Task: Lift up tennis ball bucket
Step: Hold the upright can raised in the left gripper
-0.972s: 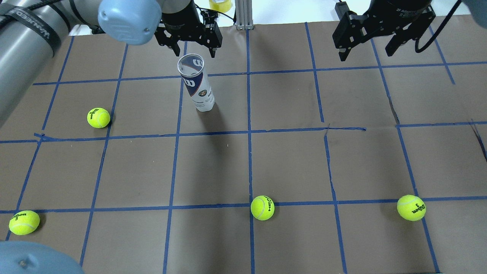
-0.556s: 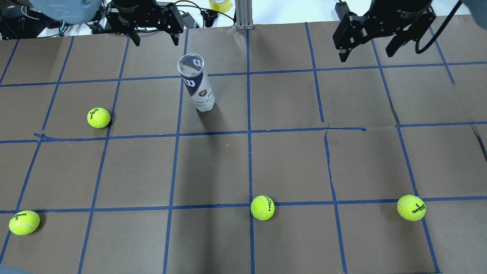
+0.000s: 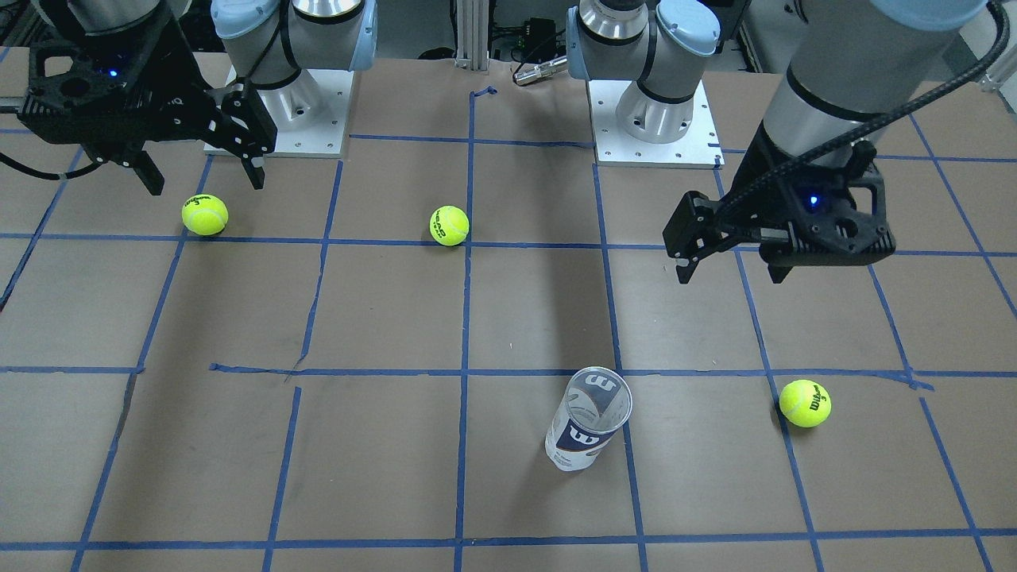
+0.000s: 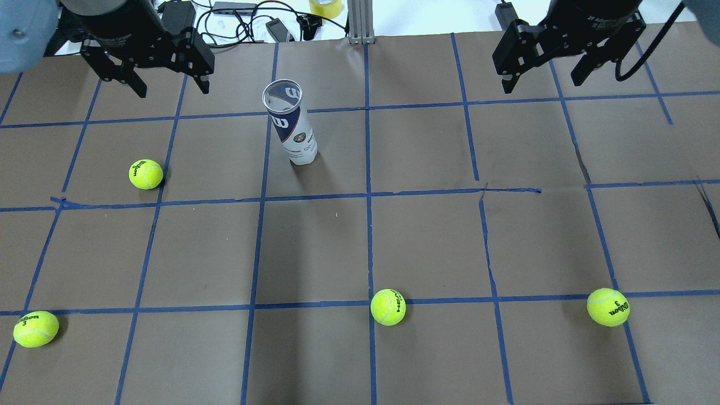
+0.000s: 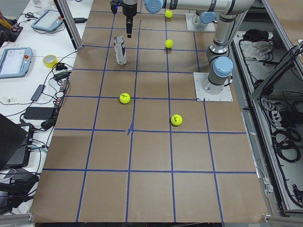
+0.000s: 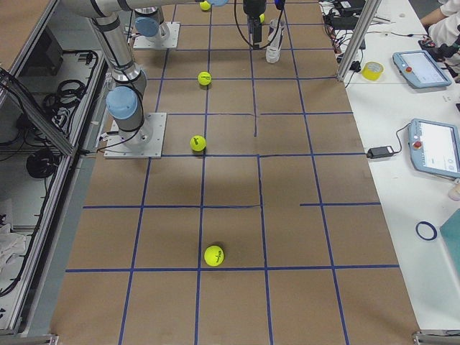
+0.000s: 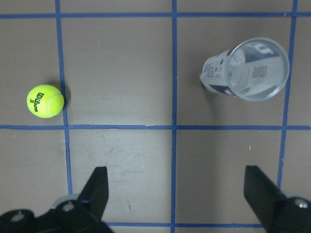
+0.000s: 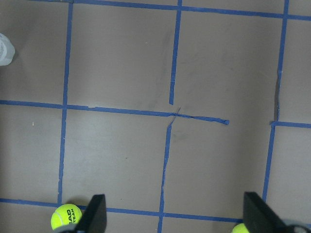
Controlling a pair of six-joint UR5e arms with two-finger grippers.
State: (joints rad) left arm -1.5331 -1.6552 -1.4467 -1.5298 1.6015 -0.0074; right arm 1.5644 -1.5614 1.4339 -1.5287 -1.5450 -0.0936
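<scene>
Bucket: tennis ball bucket [image 4: 292, 129] stands upright on the table [image 4: 427, 236], untouched.
Left gripper [image 4: 172, 90]: fingers spread, empty, hovering near the bucket, not touching.
Right gripper [image 4: 543, 81]: fingers spread, empty, well apart.

Silver arms [image 3: 826, 87] with pale-blue caps [image 3: 690, 24] stand on white screwed plates [image 3: 701, 151]. The left gripper [image 3: 729, 274] and right gripper [image 3: 205, 184] are black, each with a blue light [image 3: 810, 200]; a black cable [image 3: 929, 89] leaves the left one's 1 o'clock
</scene>
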